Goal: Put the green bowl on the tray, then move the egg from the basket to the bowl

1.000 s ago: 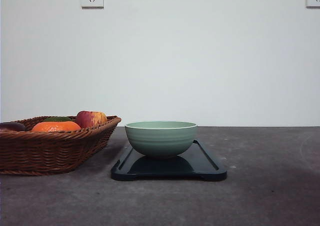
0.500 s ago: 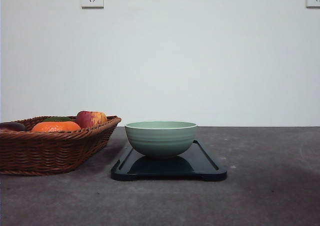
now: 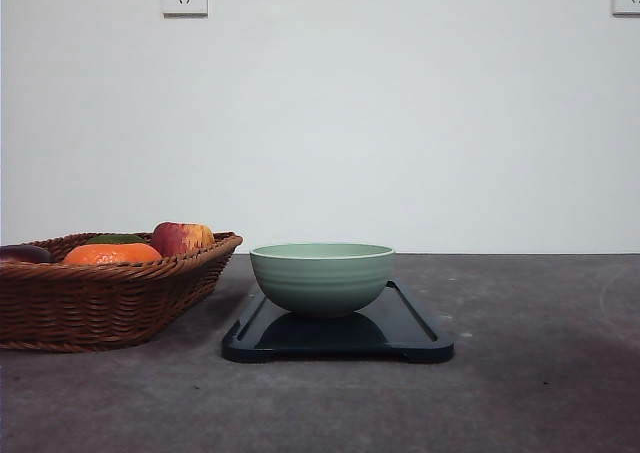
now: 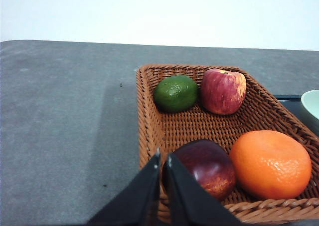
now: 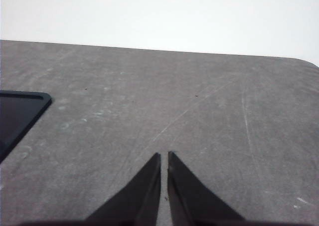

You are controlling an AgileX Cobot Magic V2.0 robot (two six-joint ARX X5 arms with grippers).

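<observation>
Bowl [image 3: 321,276] sits centred on the tray [image 3: 415,325], lower middle of the front view, so step one looks done; what's left, I'd judge, is the egg move. Basket [image 3: 110,301] is at lower left, just beside the tray, a short carry away. Left claw [image 4: 163,162] is pinched nearly shut, holding nothing, at bottom centre of its wrist view over the basket's near rim, just in front of the egg [image 4: 207,167], dark reddish-brown. It will need to open before a grasp. Orange [image 4: 270,164] touches the egg, so that side is tight. Lime [image 4: 175,93] and apple [image 4: 223,91] lie at the far end. Right claw [image 5: 164,161] is likewise narrow and empty over bare surface [image 5: 199,116], with a tray corner at mid left. In the front view the egg is only a dark sliver at the frame's left edge; the bowl's inside can't be seen.
</observation>
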